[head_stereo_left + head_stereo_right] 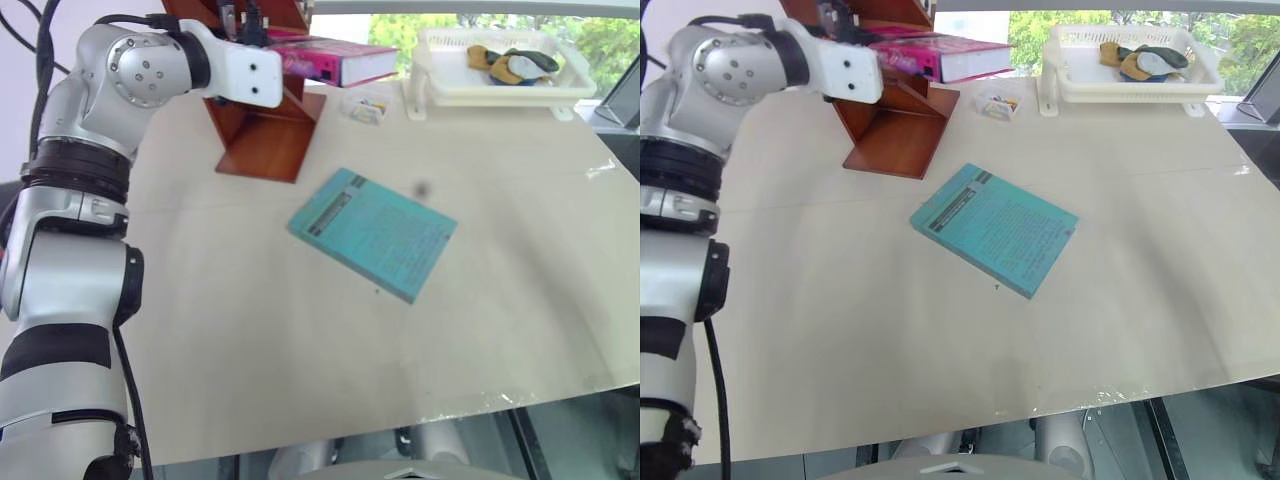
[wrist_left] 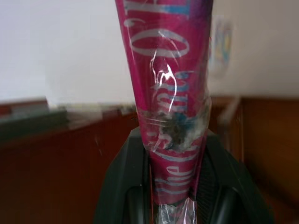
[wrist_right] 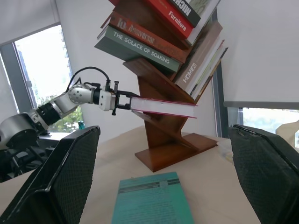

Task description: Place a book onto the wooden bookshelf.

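Observation:
The pink book [image 3: 163,106] is held about level by its spine end, and my left gripper [image 3: 125,101] is shut on it. Its pink spine [image 2: 168,93] rises between the black fingers [image 2: 121,186] in the left wrist view. The book's far end sticks out past the right side of the wooden bookshelf [image 3: 173,144], above the shelf's base [image 1: 265,140]; whether the book rests on a panel I cannot tell. Several other books fill the upper slanted panels. My right gripper [image 3: 163,140] stands open, well back from the shelf, with nothing between its fingers.
A thin teal book [image 1: 373,232] lies flat mid-table. A white plastic basket [image 1: 440,85] with small items stands at the back right, a small packet [image 1: 365,108] beside it. The table's front edge [image 1: 480,405] runs close to me.

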`<action>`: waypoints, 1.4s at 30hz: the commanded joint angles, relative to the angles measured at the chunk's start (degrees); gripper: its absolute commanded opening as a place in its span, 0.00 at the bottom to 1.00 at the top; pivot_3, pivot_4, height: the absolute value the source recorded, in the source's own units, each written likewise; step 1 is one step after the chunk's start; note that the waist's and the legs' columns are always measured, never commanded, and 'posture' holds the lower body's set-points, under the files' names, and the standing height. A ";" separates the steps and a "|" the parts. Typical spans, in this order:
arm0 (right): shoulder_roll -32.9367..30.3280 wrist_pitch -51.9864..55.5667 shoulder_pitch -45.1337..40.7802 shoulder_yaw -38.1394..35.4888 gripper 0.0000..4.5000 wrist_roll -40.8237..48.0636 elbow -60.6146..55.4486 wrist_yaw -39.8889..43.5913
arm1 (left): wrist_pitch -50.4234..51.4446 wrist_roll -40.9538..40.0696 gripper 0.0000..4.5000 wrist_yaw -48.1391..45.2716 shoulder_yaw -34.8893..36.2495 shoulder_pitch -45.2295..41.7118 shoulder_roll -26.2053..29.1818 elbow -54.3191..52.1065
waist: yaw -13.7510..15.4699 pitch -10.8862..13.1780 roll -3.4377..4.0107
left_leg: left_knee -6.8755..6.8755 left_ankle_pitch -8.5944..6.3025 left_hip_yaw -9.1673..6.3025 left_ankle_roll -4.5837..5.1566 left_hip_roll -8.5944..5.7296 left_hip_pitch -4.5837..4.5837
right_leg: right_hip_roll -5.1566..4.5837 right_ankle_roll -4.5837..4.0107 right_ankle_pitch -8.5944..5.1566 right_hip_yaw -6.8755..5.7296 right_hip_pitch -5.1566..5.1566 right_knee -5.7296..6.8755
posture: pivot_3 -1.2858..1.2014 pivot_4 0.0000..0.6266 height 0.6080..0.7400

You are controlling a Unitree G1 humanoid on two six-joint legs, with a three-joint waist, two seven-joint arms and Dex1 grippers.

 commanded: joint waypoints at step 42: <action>-3.30 1.16 -12.14 6.73 1.00 -2.82 6.24 5.80 | 27.03 5.31 0.99 -8.37 1.53 3.21 7.07 -8.60 | -1.12 -0.01 0.03 | 0.02 0.00 0.02 0.00 0.01 0.02 | -0.04 0.00 0.00 0.00 -0.06 0.11 | 0.52 0.24 1.00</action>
